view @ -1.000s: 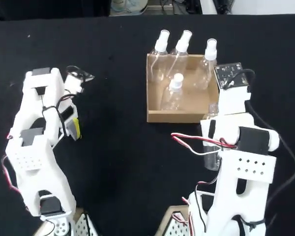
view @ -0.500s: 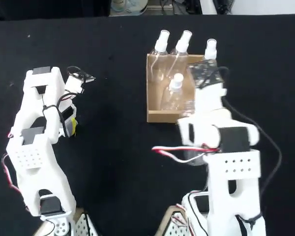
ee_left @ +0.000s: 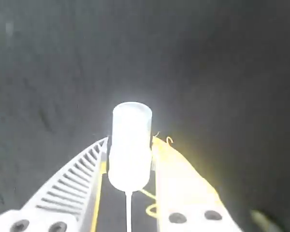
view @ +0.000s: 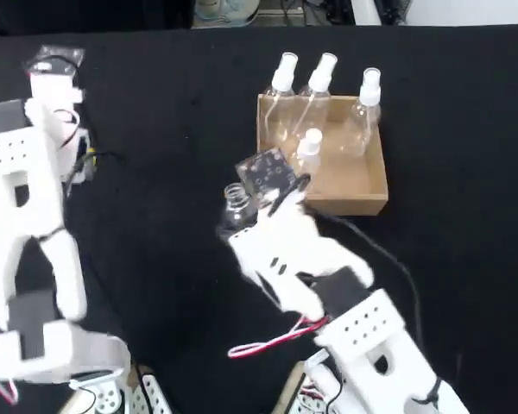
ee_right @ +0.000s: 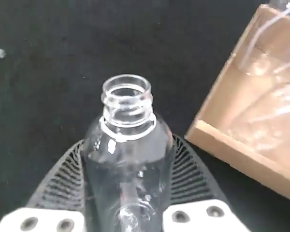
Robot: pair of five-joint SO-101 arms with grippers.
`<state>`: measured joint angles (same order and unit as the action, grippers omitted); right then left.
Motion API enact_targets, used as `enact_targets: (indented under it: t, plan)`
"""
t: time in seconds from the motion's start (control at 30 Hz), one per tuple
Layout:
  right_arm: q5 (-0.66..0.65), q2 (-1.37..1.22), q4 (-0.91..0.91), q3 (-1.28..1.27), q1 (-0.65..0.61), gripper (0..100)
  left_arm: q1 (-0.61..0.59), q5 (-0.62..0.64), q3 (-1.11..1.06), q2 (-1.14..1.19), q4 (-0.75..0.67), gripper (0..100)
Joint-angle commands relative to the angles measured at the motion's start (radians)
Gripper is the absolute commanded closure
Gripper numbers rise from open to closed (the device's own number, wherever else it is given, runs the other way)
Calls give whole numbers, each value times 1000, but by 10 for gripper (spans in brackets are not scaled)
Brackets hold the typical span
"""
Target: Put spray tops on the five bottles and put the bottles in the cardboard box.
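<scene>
Since a second ago, my right arm (view: 328, 276) has swung from the right side of the cardboard box (view: 363, 197) across its front to its left, carrying the open bottle (ee_right: 127, 111) with it. Over the same second my left arm (view: 26, 172) has unfolded from the middle left of the table (view: 155, 103) and now stretches up toward the far left corner.

My right gripper (ee_right: 129, 145) is clamped around the bottle's shoulders, one ribbed black finger on each side. The bottle is clear, glossy plastic with a round body, a threaded neck and a bare, uncapped mouth. In the high view it sits just beside the box's near left corner without touching it, mouth upward.

My left gripper (ee_left: 130, 140) is pinching the spray top (ee_left: 130, 159) between a ribbed white finger and a smooth one with yellow along its edge. It is a plain white cylinder with a rounded end, and a thin dip tube (ee_left: 129, 212) runs back from it between my fingers. It hangs over matte black cloth, well apart from the bottle.

The box is brown corrugated card, open-topped and low-walled. Four capped bottles (view: 309, 147) are inside: three along the far wall with their white tops above the rim, and one nearer the middle.
</scene>
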<state>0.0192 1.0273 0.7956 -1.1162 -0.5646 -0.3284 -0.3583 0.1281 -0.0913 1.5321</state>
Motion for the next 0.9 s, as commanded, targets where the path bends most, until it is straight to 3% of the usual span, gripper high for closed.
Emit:
enact_targets:
  t: [0.0, 0.3, 0.5, 0.87]
  plan:
    - [12, 74, -153, -77, -26, 987, 111, 137, 8, -261, -2, 970]
    - [12, 352, -367, -312, -28, 988, 381, 436, 15, -488, -206, 970]
    - [12, 489, -367, -380, -29, 987, 541, 611, 8, -557, -315, 970]
    - [12, 506, -367, -390, -29, 987, 720, 644, 8, -605, -473, 970]
